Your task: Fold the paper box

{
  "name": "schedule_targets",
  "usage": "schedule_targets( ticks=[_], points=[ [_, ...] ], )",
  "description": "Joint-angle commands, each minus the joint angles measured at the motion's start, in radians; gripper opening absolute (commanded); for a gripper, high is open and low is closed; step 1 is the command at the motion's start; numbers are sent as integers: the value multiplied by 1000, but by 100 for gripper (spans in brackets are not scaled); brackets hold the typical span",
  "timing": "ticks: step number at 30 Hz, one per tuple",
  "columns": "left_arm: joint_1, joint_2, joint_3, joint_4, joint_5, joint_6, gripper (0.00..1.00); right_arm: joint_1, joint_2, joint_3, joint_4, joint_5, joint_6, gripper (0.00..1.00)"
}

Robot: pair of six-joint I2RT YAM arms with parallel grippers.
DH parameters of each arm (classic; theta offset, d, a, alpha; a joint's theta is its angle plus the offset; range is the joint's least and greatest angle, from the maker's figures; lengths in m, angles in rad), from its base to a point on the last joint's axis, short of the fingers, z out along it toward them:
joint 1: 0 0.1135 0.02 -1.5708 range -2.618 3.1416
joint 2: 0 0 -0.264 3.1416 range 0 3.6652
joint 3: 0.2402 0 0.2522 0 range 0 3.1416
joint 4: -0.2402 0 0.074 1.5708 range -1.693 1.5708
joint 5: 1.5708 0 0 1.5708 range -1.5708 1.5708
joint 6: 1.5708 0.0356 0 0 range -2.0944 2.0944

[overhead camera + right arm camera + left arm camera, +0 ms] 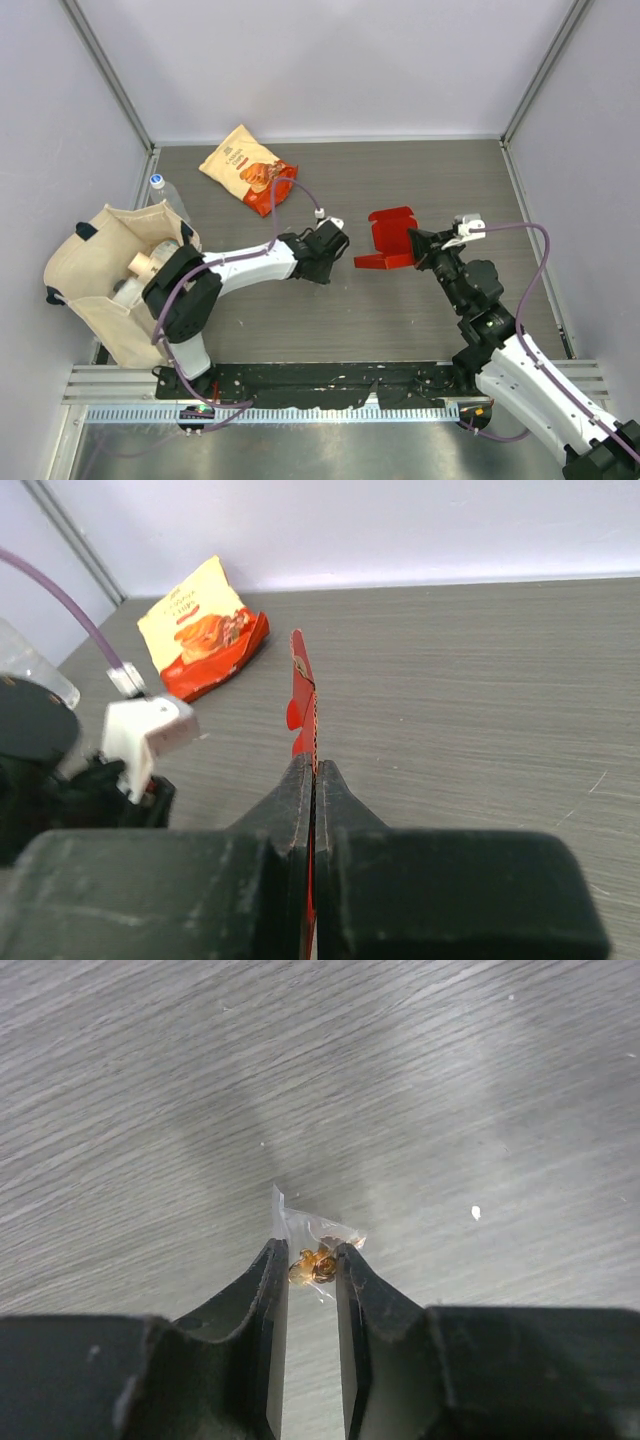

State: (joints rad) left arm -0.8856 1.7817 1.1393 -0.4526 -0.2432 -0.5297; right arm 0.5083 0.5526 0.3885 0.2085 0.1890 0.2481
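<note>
The red paper box is held partly folded above the table's middle, with one flap sticking out toward the front. My right gripper is shut on its right edge. In the right wrist view the thin red cardboard rises edge-on from between the closed fingertips of the right gripper. My left gripper is just left of the box, apart from it. In the left wrist view the left gripper is nearly closed, pinching a small clear wrapper with an amber piece over the bare table.
An orange-and-cream snack bag lies at the back left and also shows in the right wrist view. A cream tote bag with items and a clear bottle stand at the left edge. Walls enclose the table.
</note>
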Motion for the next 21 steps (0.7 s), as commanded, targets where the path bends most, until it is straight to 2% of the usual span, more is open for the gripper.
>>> schedule_targets(
  ticks=[1,3,6,7,8,12,13,17,21],
  points=[
    [8,-175,51,-60,-9,39,23,2,32,-66,226,-100,-93,2],
    [7,-237,74,-86,14,54,23,1,52,-104,297,-125,-137,2],
    [14,-361,120,-92,138,92,25,1,105,-135,422,-175,-187,2],
    [16,-384,140,-84,177,92,26,1,121,-140,471,-239,-214,2],
    [17,-424,143,-72,282,94,27,1,133,-142,497,-261,-222,2],
    [17,-455,142,30,497,59,27,1,191,-198,724,-385,-211,1],
    [17,-453,134,47,522,51,27,2,217,-203,805,-410,-201,1],
    [16,-433,149,77,587,34,26,1,253,-206,936,-496,-129,1],
    [10,-410,177,61,613,40,26,-1,251,-224,1046,-450,-72,1]
  ],
)
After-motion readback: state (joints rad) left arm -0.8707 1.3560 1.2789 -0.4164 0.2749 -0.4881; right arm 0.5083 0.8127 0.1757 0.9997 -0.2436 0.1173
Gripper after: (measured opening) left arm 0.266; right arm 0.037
